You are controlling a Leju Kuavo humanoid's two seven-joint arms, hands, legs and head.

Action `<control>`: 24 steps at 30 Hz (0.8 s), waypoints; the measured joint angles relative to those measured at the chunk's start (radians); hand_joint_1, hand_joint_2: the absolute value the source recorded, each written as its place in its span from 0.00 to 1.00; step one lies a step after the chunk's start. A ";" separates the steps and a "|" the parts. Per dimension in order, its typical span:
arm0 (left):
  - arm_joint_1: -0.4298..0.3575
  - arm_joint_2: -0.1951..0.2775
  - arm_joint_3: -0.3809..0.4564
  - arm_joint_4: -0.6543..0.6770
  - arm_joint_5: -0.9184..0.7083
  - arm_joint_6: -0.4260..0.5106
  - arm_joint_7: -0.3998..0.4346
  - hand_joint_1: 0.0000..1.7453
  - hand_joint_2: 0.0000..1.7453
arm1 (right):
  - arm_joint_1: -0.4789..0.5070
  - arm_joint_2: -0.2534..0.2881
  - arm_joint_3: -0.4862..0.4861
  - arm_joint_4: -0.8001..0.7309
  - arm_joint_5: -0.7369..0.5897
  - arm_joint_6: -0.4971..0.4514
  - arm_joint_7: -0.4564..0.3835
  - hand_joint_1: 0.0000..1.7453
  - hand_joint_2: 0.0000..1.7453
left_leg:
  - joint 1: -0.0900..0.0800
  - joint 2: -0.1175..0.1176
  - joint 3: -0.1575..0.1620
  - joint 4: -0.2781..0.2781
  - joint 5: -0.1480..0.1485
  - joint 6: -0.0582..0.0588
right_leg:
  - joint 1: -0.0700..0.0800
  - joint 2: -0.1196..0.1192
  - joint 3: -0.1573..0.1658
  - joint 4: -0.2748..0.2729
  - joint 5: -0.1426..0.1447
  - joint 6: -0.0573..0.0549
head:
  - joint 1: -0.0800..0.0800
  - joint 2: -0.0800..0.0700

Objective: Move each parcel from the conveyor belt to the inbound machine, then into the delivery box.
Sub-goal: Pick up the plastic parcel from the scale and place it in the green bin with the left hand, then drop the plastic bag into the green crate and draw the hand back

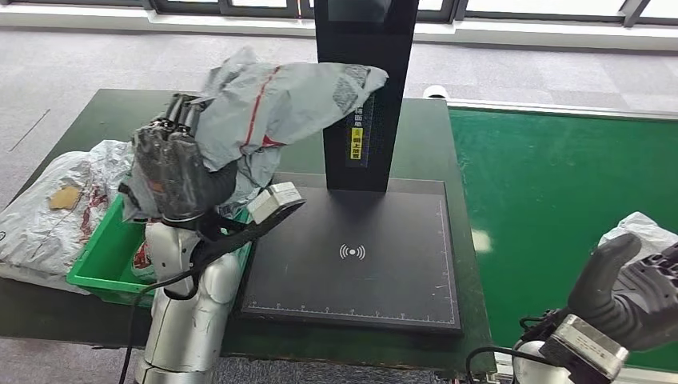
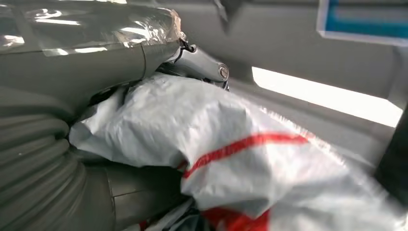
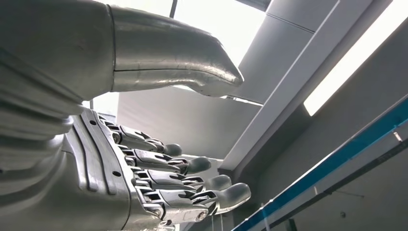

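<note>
Far left of the head view there's a pile of grey parcels (image 1: 44,216) slumped on the dark table (image 1: 104,108), one touching the green bin (image 1: 100,264) beside it. Just right of that, centre-left of the frame, the robot's left hand (image 1: 172,172) is raised with its fingers wrapped tight around a crumpled grey parcel with red stripes (image 1: 272,100), which hangs in the air over the bin's right edge and the left side of the black scanner plate (image 1: 352,252). The left wrist view has the same parcel (image 2: 231,149) pressed right up against the hand (image 2: 72,159). The scanner's black post (image 1: 364,88) stands behind the plate. Further right is the green conveyor belt (image 1: 560,184), with a white parcel (image 1: 644,232) lying on it at lower right. The right hand (image 1: 628,292) sits just in front of it, fingers spread and holding nothing; the right wrist view shows the hand (image 3: 144,159) flat and loose.
</note>
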 joint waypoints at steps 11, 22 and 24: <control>-0.014 0.010 0.265 0.034 0.040 -0.005 0.013 1.00 1.00 | 0.004 0.000 0.000 -0.012 0.001 0.000 0.000 0.00 1.00 | -0.001 -0.001 0.000 0.000 0.000 0.000 | -0.001 -0.001 0.000 0.000 0.000 0.000 | 0.000 0.000; -0.022 0.022 0.330 0.105 0.039 -0.005 0.015 1.00 1.00 | 0.015 0.000 0.000 -0.017 0.001 0.000 0.000 0.00 1.00 | -0.001 -0.002 -0.001 0.000 0.000 0.000 | -0.001 -0.001 0.000 0.000 0.000 0.000 | 0.000 0.000; -0.028 0.023 0.336 0.117 0.025 -0.005 0.027 1.00 1.00 | 0.015 0.000 0.000 -0.018 0.001 0.000 0.000 0.00 1.00 | -0.001 -0.002 -0.001 0.000 0.000 0.000 | -0.001 -0.001 0.000 0.000 0.000 0.000 | 0.000 0.000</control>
